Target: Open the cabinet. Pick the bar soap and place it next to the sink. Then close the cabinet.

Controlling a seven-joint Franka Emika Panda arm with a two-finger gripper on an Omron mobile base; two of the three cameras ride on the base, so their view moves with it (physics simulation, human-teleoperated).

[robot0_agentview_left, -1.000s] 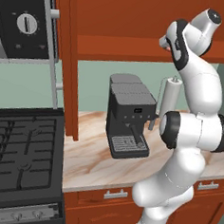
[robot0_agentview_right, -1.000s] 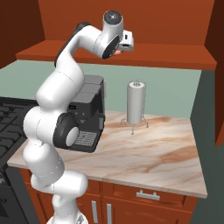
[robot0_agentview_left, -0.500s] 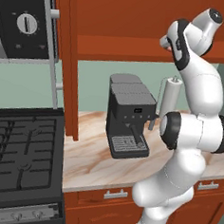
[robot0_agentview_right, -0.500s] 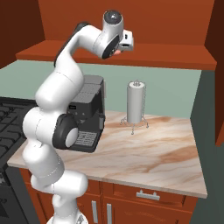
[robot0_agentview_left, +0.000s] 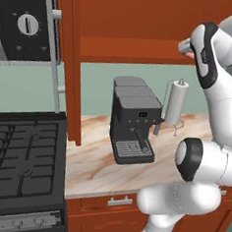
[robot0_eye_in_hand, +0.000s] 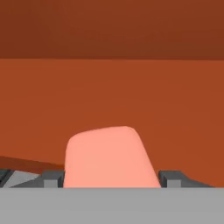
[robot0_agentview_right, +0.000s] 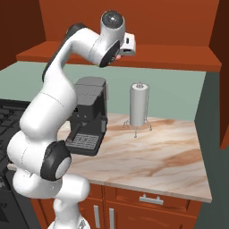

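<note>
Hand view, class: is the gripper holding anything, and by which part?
The bar soap sits between the gripper's fingertips, one at each side of its near end. Whether they grip it cannot be told.

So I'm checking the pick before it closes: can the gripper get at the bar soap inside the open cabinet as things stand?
Probably yes. In the hand view the bar soap lies straight ahead between the gripper fingertips, with nothing in front of it. The jaws stand right against the bar's sides, and the cabinet is open.
</note>
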